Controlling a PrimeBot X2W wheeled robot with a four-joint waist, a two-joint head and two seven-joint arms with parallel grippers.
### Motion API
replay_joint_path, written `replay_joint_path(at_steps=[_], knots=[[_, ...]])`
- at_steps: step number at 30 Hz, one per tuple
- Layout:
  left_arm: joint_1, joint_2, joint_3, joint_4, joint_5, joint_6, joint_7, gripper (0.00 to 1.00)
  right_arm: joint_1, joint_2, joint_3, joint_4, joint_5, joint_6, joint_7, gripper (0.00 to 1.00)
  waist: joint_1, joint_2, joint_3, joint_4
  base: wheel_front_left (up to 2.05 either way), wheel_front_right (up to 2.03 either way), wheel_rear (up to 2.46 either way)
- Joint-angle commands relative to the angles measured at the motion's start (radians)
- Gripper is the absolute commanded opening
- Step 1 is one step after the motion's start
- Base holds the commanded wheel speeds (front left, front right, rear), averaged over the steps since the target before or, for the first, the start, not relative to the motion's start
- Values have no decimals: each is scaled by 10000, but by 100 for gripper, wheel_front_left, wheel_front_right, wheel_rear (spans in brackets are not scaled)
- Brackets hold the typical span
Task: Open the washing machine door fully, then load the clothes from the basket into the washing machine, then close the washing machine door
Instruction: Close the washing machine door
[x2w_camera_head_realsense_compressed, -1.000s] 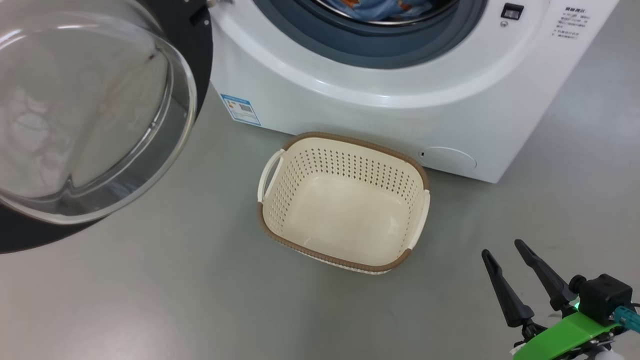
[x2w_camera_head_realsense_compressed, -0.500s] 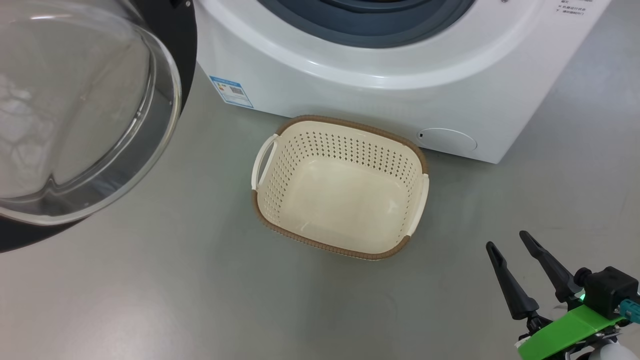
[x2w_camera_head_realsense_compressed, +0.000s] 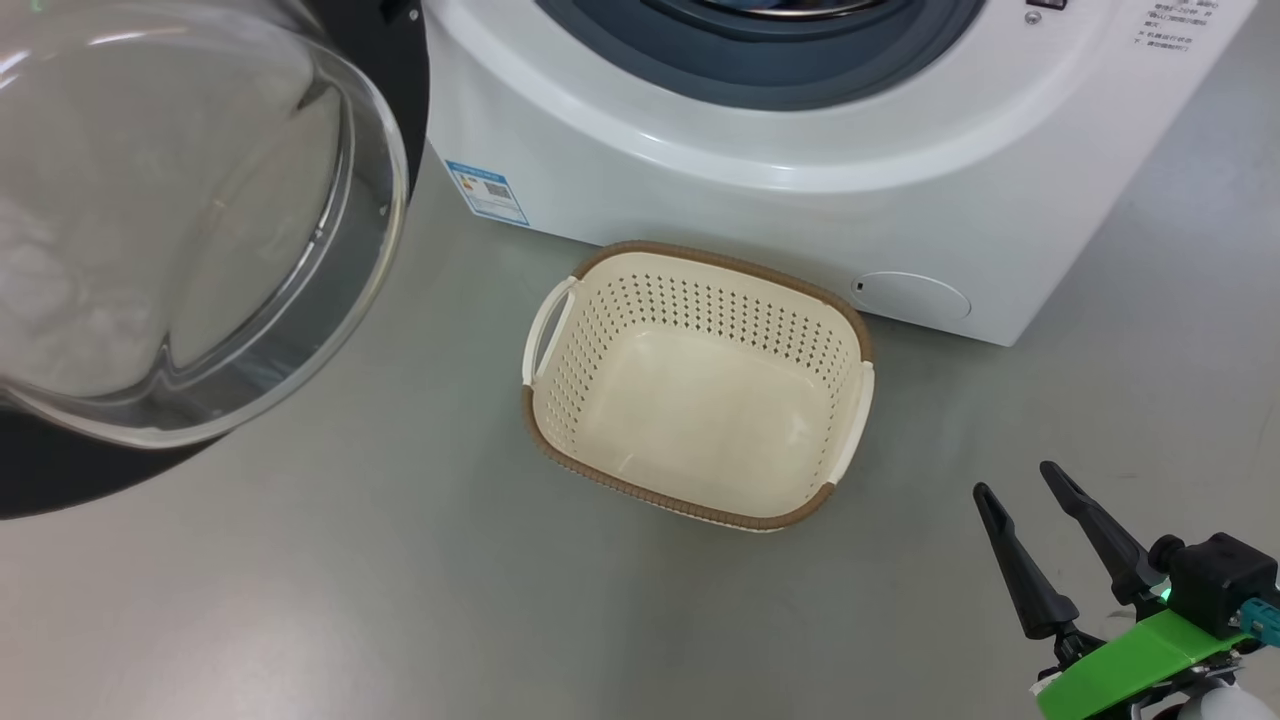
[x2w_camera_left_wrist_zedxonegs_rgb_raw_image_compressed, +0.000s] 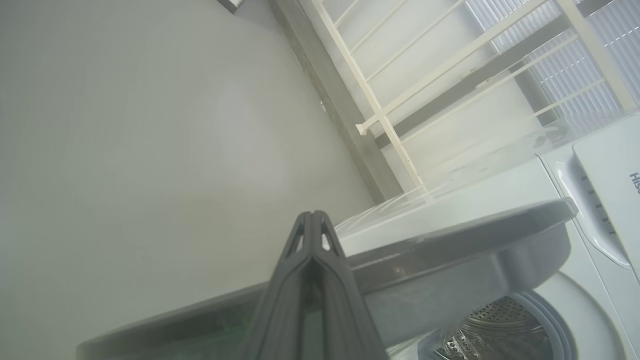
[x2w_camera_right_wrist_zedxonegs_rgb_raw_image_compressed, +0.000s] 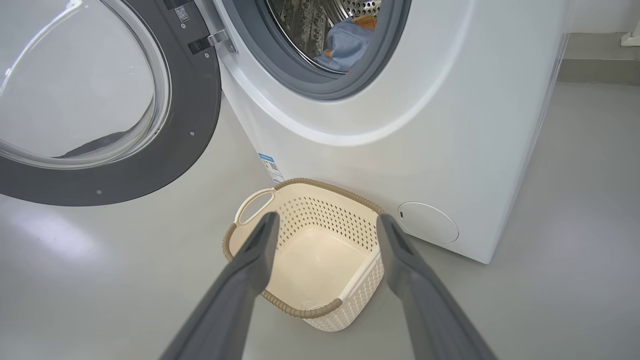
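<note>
The washing machine (x2w_camera_head_realsense_compressed: 800, 190) stands at the top of the head view. The washing machine door (x2w_camera_head_realsense_compressed: 180, 230) is swung wide open to its left, glass bowl bulging toward me. The cream basket (x2w_camera_head_realsense_compressed: 690, 310) sits on the floor before the machine with nothing in it. Light blue clothes (x2w_camera_right_wrist_zedxonegs_rgb_raw_image_compressed: 345, 42) lie inside the steel drum. My right gripper (x2w_camera_head_realsense_compressed: 1016, 479) hovers open to the right of the basket and holds nothing; in the right wrist view the right gripper (x2w_camera_right_wrist_zedxonegs_rgb_raw_image_compressed: 326, 219) frames the basket (x2w_camera_right_wrist_zedxonegs_rgb_raw_image_compressed: 305, 312). My left gripper (x2w_camera_left_wrist_zedxonegs_rgb_raw_image_compressed: 312, 215) is shut on nothing, up beside the door's rim (x2w_camera_left_wrist_zedxonegs_rgb_raw_image_compressed: 450, 240).
A round white cap (x2w_camera_head_realsense_compressed: 910, 297) and a blue label sticker (x2w_camera_head_realsense_compressed: 487, 192) mark the machine's lower front. Grey floor (x2w_camera_head_realsense_compressed: 350, 580) spreads around the basket. A cream railing (x2w_camera_left_wrist_zedxonegs_rgb_raw_image_compressed: 390, 125) runs along the wall behind the machine.
The whole head picture has shifted, so the camera has moved. The basket and machine keep their places, but the door has begun to swing toward closing. My right gripper stays open at the lower right.
</note>
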Motion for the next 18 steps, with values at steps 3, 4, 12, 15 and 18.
replay_joint_path(at_steps=[3,4,12,15,18], knots=[[309,355,-23,-504,-285,-44,644,0,-94,-59,139,-180,-110,16,-49,100,0,-1,-93,69,0,0,0],[364,361,-39,-579,-326,-44,746,0,-86,-51,138,-175,-105,16,-49,100,0,-1,-118,85,0,0,0],[829,385,-209,-1358,-677,-44,1642,0,2,34,104,-164,-84,16,-49,100,0,-1,-344,206,0,0,0],[994,377,-259,-1638,-841,-44,2008,0,31,62,88,-163,-79,16,-49,100,0,-1,-427,243,0,0,0],[1157,396,-299,-1961,-1010,-44,2390,0,73,100,81,-161,-81,16,-49,100,0,-1,-520,260,0,0,0]])
